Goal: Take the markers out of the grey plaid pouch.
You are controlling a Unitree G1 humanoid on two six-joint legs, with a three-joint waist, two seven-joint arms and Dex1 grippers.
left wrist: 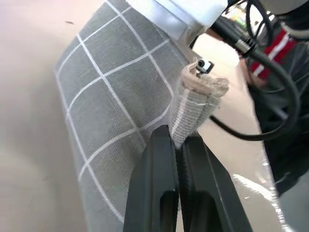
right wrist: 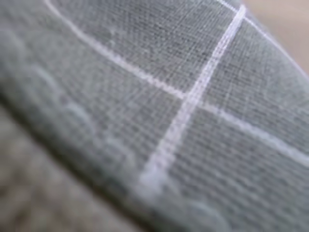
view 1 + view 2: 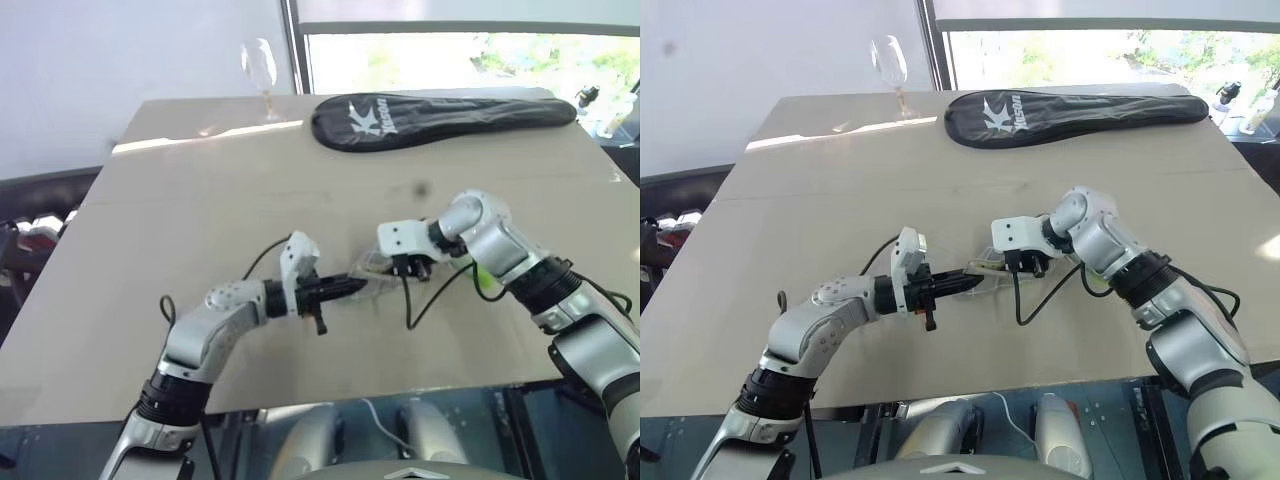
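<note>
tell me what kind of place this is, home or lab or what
Probably an indoor room, perhaps an office or lab, by a bright window: a wide beige table holds a wine glass and a black racket cover.

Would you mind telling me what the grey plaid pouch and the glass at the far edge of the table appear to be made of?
The grey plaid pouch looks like woven fabric, matte: its weave threads and pale grid lines show up close. The glass looks like clear, shiny glass, possibly plastic: the wall shows through its bowl.
</note>
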